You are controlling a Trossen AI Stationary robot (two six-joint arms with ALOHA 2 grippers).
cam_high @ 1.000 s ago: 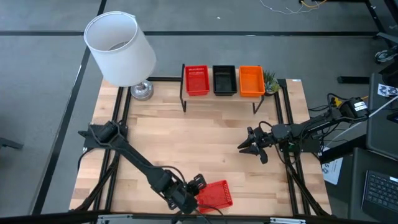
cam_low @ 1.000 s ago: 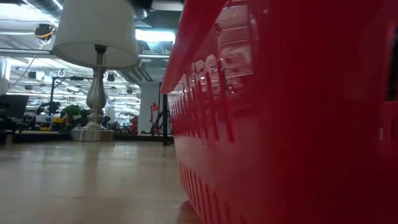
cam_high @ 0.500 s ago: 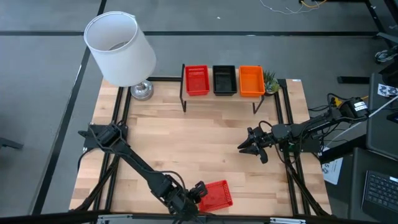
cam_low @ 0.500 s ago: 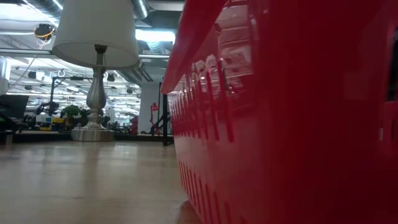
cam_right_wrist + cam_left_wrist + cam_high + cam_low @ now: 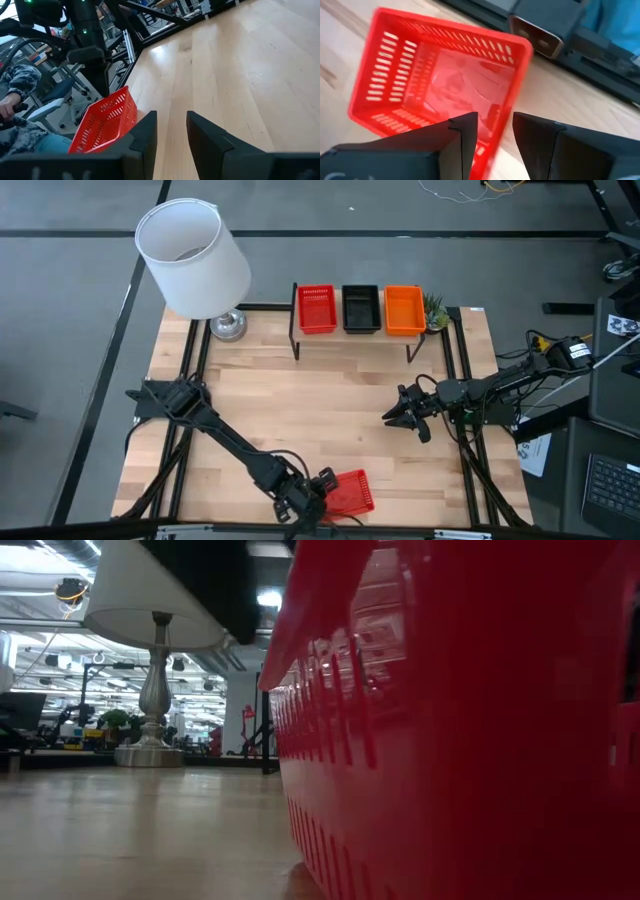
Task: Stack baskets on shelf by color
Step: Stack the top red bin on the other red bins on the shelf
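The left gripper (image 5: pixel 318 490) sits at the table's (image 5: pixel 300 395) near edge, fingers (image 5: pixel 462 137) spread, one on each side of the left wall of a loose red basket (image 5: pixel 347 491) that lies on the wood. The right gripper (image 5: pixel 395 415) hangs over the table's right side, well apart from it, fingers parted with nothing between them. On the shelf (image 5: pixel 352 337) at the far edge stand a red stack (image 5: pixel 317 309), a black stack (image 5: pixel 361 308) and an orange stack (image 5: pixel 404 310), side by side. A lamp (image 5: pixel 195 260) stands at the far left corner.
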